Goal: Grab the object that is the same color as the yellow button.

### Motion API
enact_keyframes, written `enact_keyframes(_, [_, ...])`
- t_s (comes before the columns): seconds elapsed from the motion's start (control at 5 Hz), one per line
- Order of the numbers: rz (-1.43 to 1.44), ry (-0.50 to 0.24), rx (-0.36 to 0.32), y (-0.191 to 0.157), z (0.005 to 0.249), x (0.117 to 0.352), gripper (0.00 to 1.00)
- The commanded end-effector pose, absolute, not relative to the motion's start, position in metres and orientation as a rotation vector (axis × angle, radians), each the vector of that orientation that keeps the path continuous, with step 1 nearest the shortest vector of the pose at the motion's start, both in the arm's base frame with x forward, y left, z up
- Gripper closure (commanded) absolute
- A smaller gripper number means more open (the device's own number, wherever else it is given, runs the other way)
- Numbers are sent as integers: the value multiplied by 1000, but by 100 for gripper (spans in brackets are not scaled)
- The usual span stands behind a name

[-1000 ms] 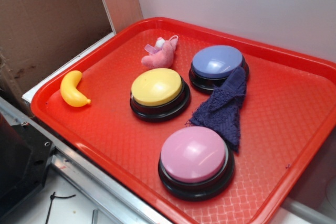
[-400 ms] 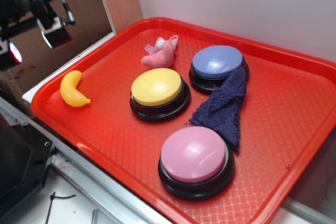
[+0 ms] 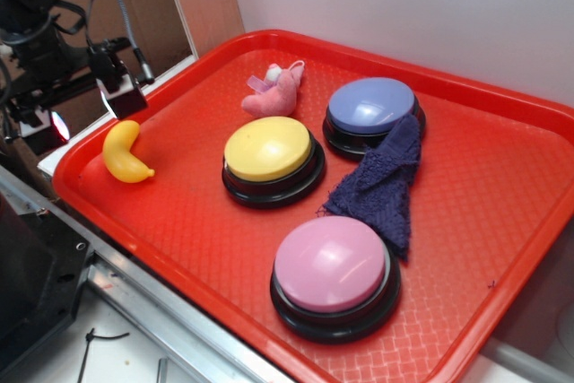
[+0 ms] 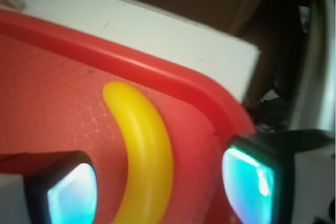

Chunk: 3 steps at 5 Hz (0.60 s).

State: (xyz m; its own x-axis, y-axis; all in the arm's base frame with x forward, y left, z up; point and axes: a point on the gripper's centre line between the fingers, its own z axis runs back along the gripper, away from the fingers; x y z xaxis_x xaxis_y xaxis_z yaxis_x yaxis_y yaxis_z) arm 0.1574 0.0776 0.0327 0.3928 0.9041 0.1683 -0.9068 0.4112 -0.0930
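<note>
The object, a small glossy yellow toy banana [image 3: 126,154], lies in the near left corner of the red tray [image 3: 502,177]. The yellow button [image 3: 267,148] with its black base stands at the tray's middle. My gripper [image 3: 88,112] hangs open just above and left of the banana, not touching it. In the wrist view the curved banana [image 4: 142,145] runs between the two glowing pads [image 4: 71,195], with tray showing on both sides of it, and my gripper [image 4: 160,188] holds nothing.
A pink plush toy [image 3: 276,91] lies behind the yellow button. A blue button [image 3: 372,107], a purple knitted cloth [image 3: 384,181] and a pink button [image 3: 332,266] fill the tray's right half. Cardboard [image 3: 170,6] and the tray rim [image 4: 131,56] stand close beside the banana.
The arm has come into view from the upper left and moved down and right, so the gripper now hangs over the banana. Nothing on the tray has moved.
</note>
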Motion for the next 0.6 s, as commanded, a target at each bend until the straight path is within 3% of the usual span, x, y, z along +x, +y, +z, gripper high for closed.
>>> enact_keyframes(0.0, [1048,-202,-38,84,16,171,0])
enact_keyframes(0.2, [1040,-197,-34,83,14,172,98])
enact_keyframes(0.4, [1058,-202,-33,84,17,174,100])
